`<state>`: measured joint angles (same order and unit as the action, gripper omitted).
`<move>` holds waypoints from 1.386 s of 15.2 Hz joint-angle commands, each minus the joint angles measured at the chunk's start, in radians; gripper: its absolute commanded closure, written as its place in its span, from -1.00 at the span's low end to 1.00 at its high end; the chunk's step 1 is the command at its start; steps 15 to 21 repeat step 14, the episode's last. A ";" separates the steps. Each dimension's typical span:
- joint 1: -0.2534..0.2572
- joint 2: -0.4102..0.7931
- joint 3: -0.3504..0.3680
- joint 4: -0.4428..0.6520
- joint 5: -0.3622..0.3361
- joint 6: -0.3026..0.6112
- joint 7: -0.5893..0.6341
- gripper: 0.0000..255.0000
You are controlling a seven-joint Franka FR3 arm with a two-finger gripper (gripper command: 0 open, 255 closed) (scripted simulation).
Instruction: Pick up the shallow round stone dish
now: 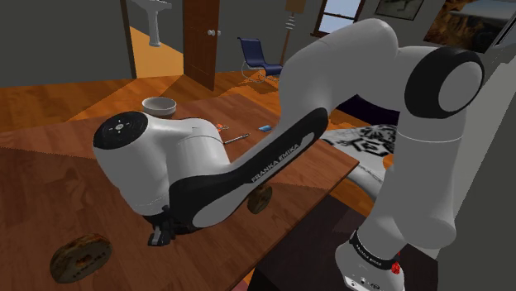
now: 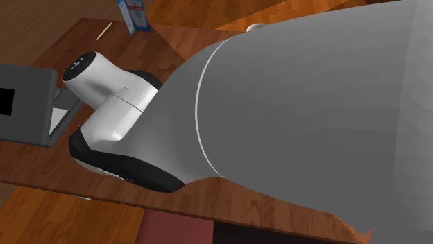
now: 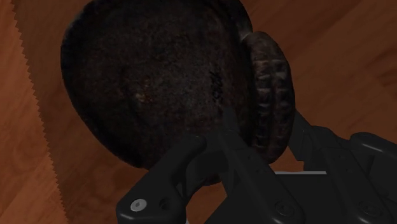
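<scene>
Wooden table [image 1: 50,182] under dark dish [image 3: 153,83]; we judge it heavy, stiff, rough. Take by raised rim [image 3: 270,89]. Gripper [image 3: 270,156] closure: we cannot tell.

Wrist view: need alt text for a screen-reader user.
A dark, rough-textured round dish seen close up, with the black gripper reaching in at its ribbed rim. Behind the dish lies a reddish-brown wooden table.

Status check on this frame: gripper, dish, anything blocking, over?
Gripper low over table, at rim of dark round dish; grip unclear. Lift not confirmed. Nothing seen blocking.
</scene>
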<state>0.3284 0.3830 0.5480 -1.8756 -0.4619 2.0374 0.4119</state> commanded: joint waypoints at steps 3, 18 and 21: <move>-0.006 -0.029 0.010 0.016 0.022 -0.037 -0.020 1.00; -0.015 -0.085 0.026 0.069 0.068 -0.130 -0.064 1.00; -0.015 -0.085 0.026 0.069 0.068 -0.130 -0.064 1.00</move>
